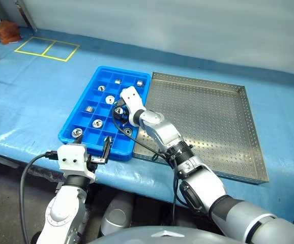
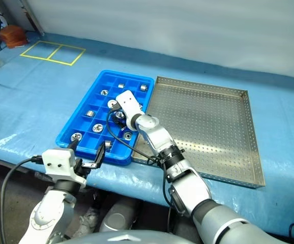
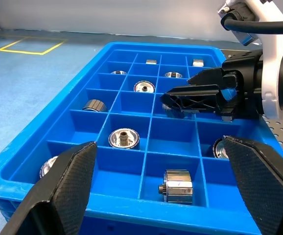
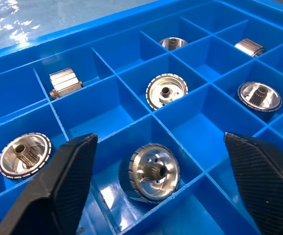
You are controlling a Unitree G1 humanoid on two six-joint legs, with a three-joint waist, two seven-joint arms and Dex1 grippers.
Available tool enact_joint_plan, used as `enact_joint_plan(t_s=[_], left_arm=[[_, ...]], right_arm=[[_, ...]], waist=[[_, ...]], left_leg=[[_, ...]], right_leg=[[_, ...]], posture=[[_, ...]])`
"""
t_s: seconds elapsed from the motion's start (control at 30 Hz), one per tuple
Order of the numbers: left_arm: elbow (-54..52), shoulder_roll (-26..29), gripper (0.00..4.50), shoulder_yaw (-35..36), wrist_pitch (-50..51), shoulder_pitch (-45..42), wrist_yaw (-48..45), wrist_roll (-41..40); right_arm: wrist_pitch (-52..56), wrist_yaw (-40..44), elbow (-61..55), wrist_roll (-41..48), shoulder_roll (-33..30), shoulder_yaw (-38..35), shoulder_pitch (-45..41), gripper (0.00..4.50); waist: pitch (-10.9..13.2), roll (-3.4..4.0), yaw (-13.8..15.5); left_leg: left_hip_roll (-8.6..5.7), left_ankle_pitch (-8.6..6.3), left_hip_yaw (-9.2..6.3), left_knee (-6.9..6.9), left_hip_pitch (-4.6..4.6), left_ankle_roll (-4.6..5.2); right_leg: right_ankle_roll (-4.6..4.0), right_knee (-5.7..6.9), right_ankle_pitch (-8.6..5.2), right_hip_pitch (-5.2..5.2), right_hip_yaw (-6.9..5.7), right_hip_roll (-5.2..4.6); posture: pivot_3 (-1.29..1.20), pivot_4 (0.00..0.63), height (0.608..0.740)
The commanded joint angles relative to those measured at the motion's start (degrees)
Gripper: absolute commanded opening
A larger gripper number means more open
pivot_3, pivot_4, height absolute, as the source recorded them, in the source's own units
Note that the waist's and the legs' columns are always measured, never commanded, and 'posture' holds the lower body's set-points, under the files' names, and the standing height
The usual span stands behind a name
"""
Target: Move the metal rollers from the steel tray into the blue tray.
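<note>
Right wrist view: tool (image 4: 156,188) spread above roller (image 4: 150,172).

Blue tray (image 1: 69,137) w/ metal rollers (image 1: 97,123) sits left of, touching steel tray (image 1: 248,137).

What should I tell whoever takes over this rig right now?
Right tool: open, over the blue tray, a roller lying in the compartment just below it.
Left tool: open, holding nothing, at the blue tray's near edge.
Rollers: about ten sit in separate compartments of the blue tray.
Steel tray: no roller seen on its visible surface; the right arm covers its near left corner.
Not done: the move is still under way.
Left: finish the move, then pull both arms back.
</note>
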Motion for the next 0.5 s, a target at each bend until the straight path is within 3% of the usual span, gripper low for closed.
enact_joint_plan(t_s=[0.03,0.23,0.5], left_arm=[[-0.62,0.96,4.50,0.41,0.21,-0.95,-1.13,-0.26],[1.51,4.47,4.50,3.15,2.33,-6.74,-4.75,-2.14],[7.71,9.15,4.50,5.07,3.68,-16.33,-10.06,-4.17]], right_arm=[[1.40,0.46,-6.78,0.79,0.18,-1.07,2.41,4.44],[8.27,3.89,-27.08,1.48,-6.42,-0.81,10.20,4.44],[17.04,4.05,-45.57,2.51,-14.51,-2.65,21.74,4.44]], waist=[[0.00,0.00,-0.06],[0.02,0.03,-1.38],[0.00,0.05,-9.28]], left_leg=[[0.00,0.00,0.00,0.00,-0.01,0.00],[-0.04,0.00,-0.07,0.02,-0.11,0.00],[-0.05,0.01,-0.13,0.07,-0.03,0.00]], right_leg=[[0.00,-0.01,0.00,0.00,0.00,-0.01],[0.03,-0.05,0.02,-0.01,-0.06,-0.04],[0.05,0.00,0.05,0.09,-0.06,-0.04]], posture=[[0.41,0.150,0.740],[0.29,0.150,0.740],[0.16,0.150,0.740]])
